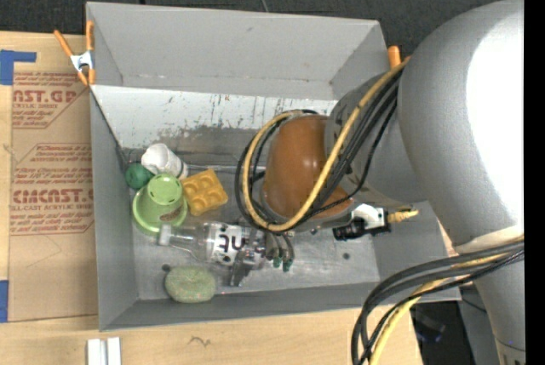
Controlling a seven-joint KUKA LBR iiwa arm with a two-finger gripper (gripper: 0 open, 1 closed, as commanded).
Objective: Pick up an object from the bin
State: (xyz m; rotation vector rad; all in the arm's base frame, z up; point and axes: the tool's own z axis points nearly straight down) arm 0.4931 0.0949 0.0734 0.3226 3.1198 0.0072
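My gripper point(271, 255) is low in the front middle of the bin, under the arm's orange dome. Right at its left side lies a clear plastic bottle-like thing point(204, 240) with a black and white label, on its side; whether the gripper touches it I cannot tell. A flat grey-green oval pad point(190, 284) lies just in front of that bottle, near the front wall. A yellow studded block point(204, 191) lies behind the bottle.
At the bin's left stand a light green cup point(158, 202), a dark green ball point(136, 177) and a white rounded thing point(159, 157), close together. A small black and white piece with a yellow tip point(373, 220) at the right is a connector on the arm. The arm covers the bin's right half.
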